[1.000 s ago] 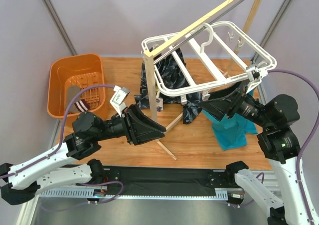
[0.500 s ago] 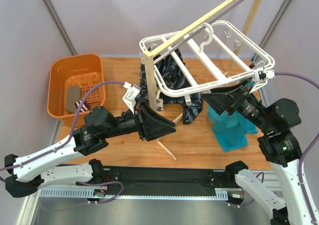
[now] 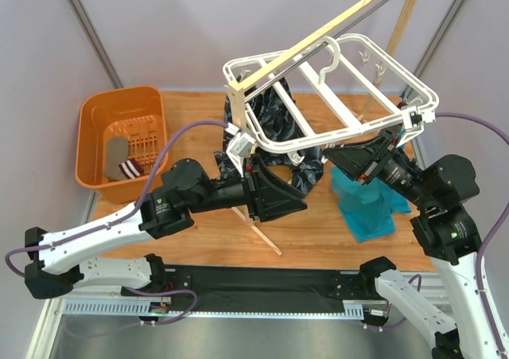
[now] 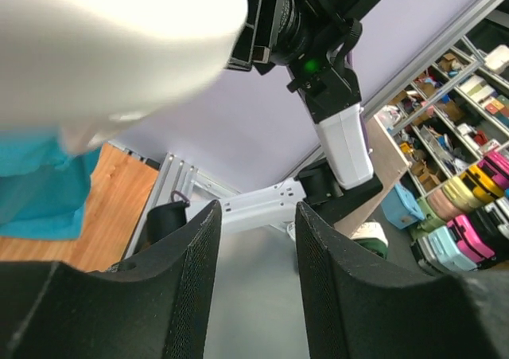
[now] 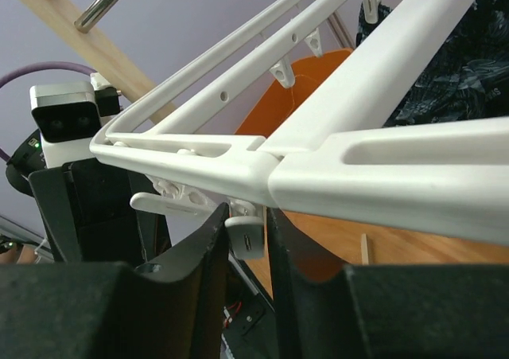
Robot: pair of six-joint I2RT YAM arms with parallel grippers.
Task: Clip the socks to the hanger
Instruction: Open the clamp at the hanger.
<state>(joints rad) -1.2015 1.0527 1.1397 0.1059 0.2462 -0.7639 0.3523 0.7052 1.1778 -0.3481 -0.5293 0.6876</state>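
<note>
Right end effector [image 5: 245, 216] pinches a clip [image 5: 245, 238] on the hanger [image 5: 382, 168]. Left end effector [image 4: 256, 212] is spread and empty beneath the frame. The sock [image 3: 123, 164] sits in the far-left basket [image 3: 95, 112]. If I bump upward, the hanger could jump off its wooden rail [image 3: 318, 33].

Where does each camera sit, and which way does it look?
Top external: high behind the robot, looking down at the table and hanger; left arm and right arm show.
Left wrist: on the left arm, looking past the left end effector at the right arm and teal cloth.
Right wrist: on the right arm, looking along the hanger; the right end effector pinches a clip.
Shared: each wrist sees the other arm.
</note>
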